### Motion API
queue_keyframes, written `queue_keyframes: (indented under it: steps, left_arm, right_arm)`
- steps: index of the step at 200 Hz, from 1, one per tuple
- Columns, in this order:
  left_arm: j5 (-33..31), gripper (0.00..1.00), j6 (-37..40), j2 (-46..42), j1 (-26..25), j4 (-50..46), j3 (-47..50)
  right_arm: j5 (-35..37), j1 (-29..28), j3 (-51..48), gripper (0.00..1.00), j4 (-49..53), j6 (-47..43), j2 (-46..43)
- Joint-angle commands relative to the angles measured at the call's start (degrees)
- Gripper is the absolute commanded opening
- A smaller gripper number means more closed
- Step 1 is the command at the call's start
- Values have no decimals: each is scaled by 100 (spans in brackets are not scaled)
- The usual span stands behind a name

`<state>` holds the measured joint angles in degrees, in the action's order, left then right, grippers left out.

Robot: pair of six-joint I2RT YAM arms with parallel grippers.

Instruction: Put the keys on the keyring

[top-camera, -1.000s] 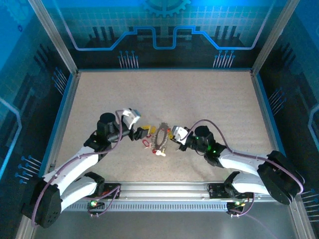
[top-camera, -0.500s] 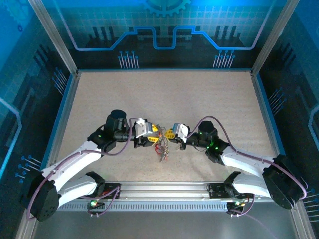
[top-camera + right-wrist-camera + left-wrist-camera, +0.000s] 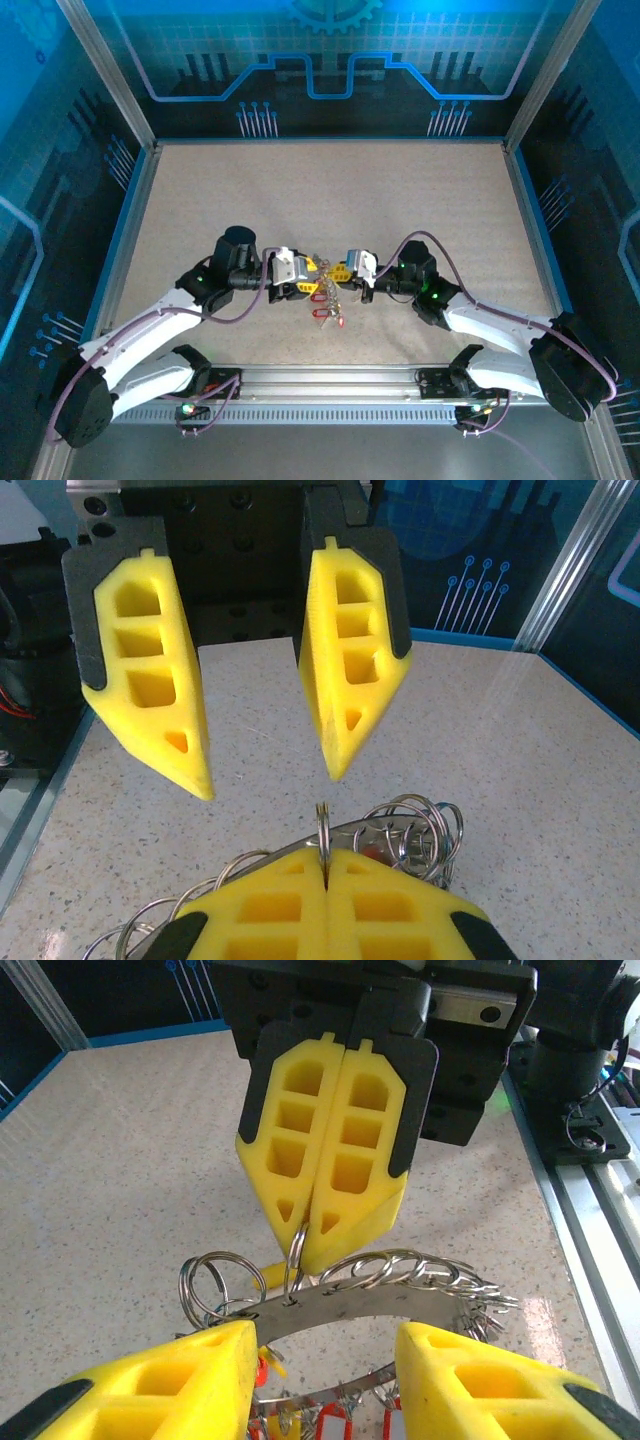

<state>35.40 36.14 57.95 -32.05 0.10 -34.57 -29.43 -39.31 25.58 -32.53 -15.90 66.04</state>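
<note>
Keyring [image 3: 340, 1310] near the middle of the table [image 3: 300, 190], red-headed keys [image 3: 328, 316] hanging below it and many wire rings [image 3: 400, 1268] crowding its edge. Right gripper [image 3: 305, 1252] clenched on one small wire ring [image 3: 293, 1278] threaded through a keyring hole. Left gripper [image 3: 325, 1335] facing it, fingers apart on both sides of the keyring band; cannot tell if pressing it.

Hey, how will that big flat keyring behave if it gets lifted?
The keyring looks like a stiff metal band, so it probably keeps its shape. Its small loops and keys hang loose, likely to swing. Held by just one of those loops in the right gripper, it may pivot.
</note>
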Motion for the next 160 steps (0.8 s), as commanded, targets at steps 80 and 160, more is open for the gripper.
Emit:
queue_keyframes:
  steps: [80,160]
  left_arm:
    - [-69,29,1,-64,-75,419,139]
    - [-485,16,143,7,-149,159,15]
  right_arm:
    - [-269,-154,403,0,-271,-11,294]
    - [-140,-296,467,0,-313,-103,390]
